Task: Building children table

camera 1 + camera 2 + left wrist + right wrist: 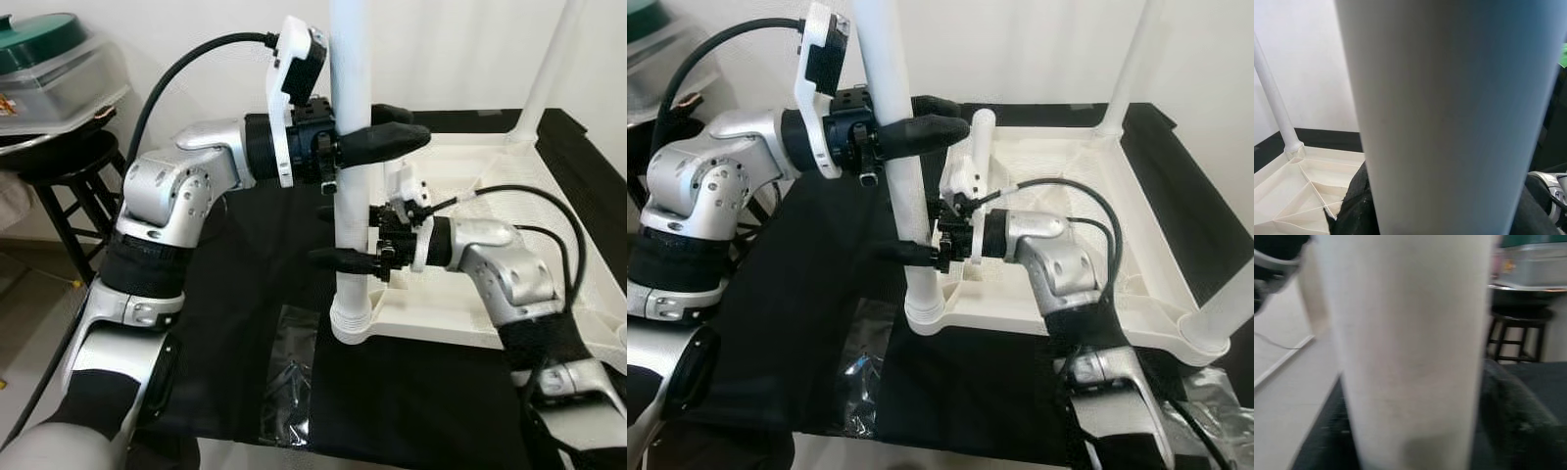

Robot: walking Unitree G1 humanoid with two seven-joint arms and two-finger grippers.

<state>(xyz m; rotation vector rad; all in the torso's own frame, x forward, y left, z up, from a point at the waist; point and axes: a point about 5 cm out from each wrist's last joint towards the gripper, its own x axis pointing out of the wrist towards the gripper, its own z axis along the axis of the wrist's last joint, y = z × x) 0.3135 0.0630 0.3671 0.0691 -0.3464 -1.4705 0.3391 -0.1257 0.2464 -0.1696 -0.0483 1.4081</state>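
While both end effectors clamp it, table leg (351,196) stands upright.

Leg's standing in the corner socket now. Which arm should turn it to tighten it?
Right, probably. The left gripper clasps the white table leg high up. The right gripper holds it low, just above the socket on the upturned tabletop, better for turning.

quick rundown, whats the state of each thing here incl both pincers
white plastic tabletop: upside down on the black cloth
near white tube leg: upright in its corner socket, gripped by both pincers
far white tube leg: standing in the far corner
left pincer: shut on the near leg, high up
right pincer: shut on it lower down
clear plastic bag: flat on the cloth
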